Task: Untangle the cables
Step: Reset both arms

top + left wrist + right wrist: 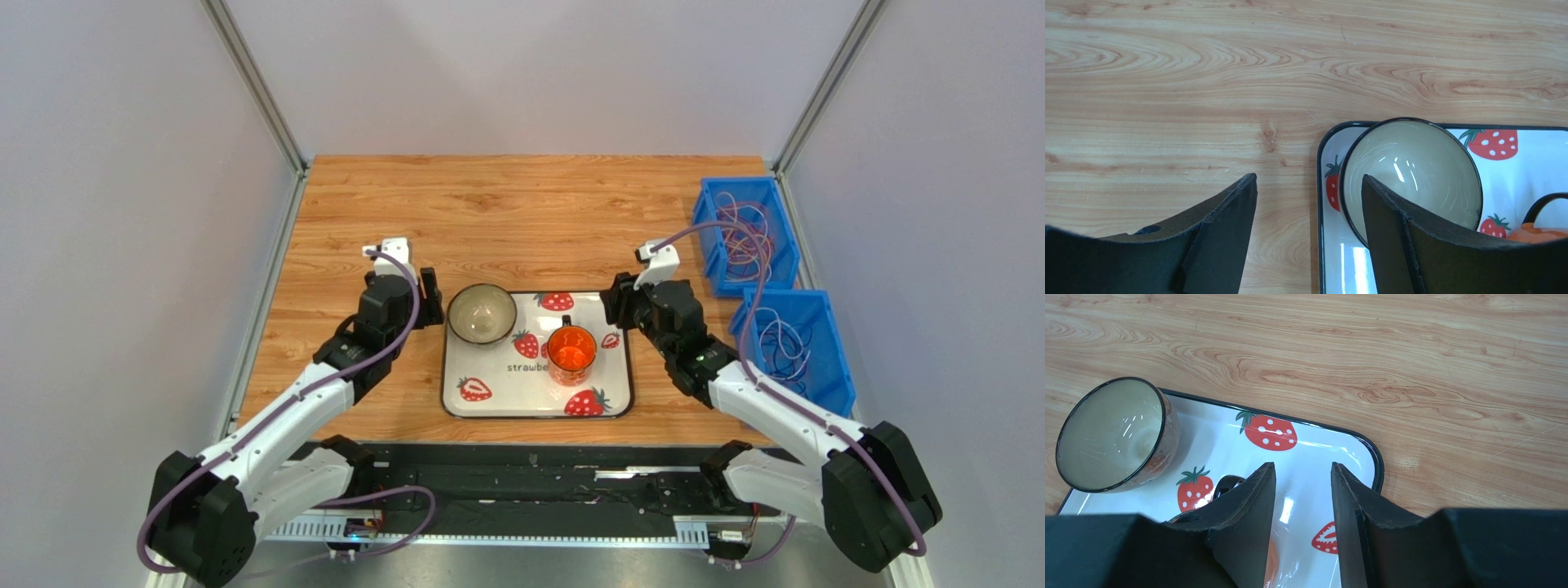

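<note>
Left end effector (1309, 184) fingers fill the bottom of the left wrist view. They're spread with nothing between them, over bare counter (1168, 92) just off the left edge of the tray (1513, 177). Right end effector (1303, 470) is also released, gap empty, at the tray's right edge. Neither touches anything.

Bowl (481, 314) sits on the tray's back-left corner and the orange cup (570, 349) right of tray centre. Neither is part of the job.

The cables (783, 337) aren't on the tray. They're piled in two blue bins (740, 185) well right of it, one level with the tray, one further back. Purple and pinkish loops show, but they're too small in the top view to read the knotting.

Handling, my read:
- Thin wire loops: light, floppy, a bit springy. No crush risk.
- They'll snag: lift one and the neighbours probably come too, maybe the bin as well.
- A thin strand needs the jaws almost fully clenched, and it can slip out sideways.
- Take hold on a single strand at the crest of a loop where it stands clear of the pile, not at a crossing.
- Right arm is the closer one. The left could pin the rest down, though it's a long way off on the tray's far side.
- Don't mistake the right arm's lilac hose for a cable; it crosses in front of the bins in the top view.
</note>
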Robot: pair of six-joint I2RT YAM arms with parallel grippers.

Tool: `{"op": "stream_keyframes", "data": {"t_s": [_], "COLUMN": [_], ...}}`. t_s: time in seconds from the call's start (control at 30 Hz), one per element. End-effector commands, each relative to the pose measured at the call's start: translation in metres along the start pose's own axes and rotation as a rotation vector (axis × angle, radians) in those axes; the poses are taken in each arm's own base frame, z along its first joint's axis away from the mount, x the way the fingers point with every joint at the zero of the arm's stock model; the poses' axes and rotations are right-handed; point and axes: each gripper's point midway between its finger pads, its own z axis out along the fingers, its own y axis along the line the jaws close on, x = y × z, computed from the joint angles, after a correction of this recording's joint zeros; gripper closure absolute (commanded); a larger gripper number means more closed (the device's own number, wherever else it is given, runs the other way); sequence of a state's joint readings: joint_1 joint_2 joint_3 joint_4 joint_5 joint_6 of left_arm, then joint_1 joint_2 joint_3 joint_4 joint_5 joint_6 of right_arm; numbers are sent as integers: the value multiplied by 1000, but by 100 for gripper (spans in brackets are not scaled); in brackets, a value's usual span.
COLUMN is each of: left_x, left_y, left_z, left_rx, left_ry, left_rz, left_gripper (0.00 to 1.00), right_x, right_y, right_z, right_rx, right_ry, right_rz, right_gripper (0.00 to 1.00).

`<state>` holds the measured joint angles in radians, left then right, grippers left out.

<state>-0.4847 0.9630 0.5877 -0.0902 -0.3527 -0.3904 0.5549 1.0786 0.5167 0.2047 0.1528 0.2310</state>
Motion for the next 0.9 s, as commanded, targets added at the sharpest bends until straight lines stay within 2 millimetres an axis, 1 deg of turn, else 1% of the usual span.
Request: {"op": "stream_keyframes", "data": {"t_s": [0.0,0.03,0.07,0.13,0.17,0.2,0.27,0.33,0.4,0.5,0.57,0.87], "left_x": [-37,-40,-39,-39,-38,-39,-39,-37,-38,-37,-37,-36], "left_y": [-6,-7,-6,-5,-5,-6,-7,-8,-8,-9,-9,-10], "left_z": [-8,-10,-10,-11,-10,-10,-9,-7,-6,-5,-5,-2], "left_rx": [37,42,41,38,38,40,44,45,41,41,40,38], "left_ry": [-167,-182,-184,-184,-182,-185,-179,-167,-165,-157,-158,-142], "left_rz": [-39,-47,-49,-52,-53,-51,-44,-39,-38,-35,-36,-29], "left_gripper": [28,28,29,28,25,18,11,10,10,10,10,10], "right_x": [-23,-22,-20,-21,-20,-20,-20,-18,-20,-20,-20,-18], "right_y": [4,4,4,5,6,6,10,15,16,16,17,17], "right_z": [4,5,7,9,9,9,8,6,4,4,4,8], "right_rx": [5,8,6,7,6,5,-19,-51,-60,-62,-63,-58], "right_ry": [-69,-63,-51,-44,-40,-41,-43,-46,-56,-57,-56,-40], "right_rz": [-12,-12,-17,-19,-24,-26,-38,-46,-47,-50,-51,-53], "right_gripper": [55,54,54,53,52,51,50,44,36,31,29,28]}}
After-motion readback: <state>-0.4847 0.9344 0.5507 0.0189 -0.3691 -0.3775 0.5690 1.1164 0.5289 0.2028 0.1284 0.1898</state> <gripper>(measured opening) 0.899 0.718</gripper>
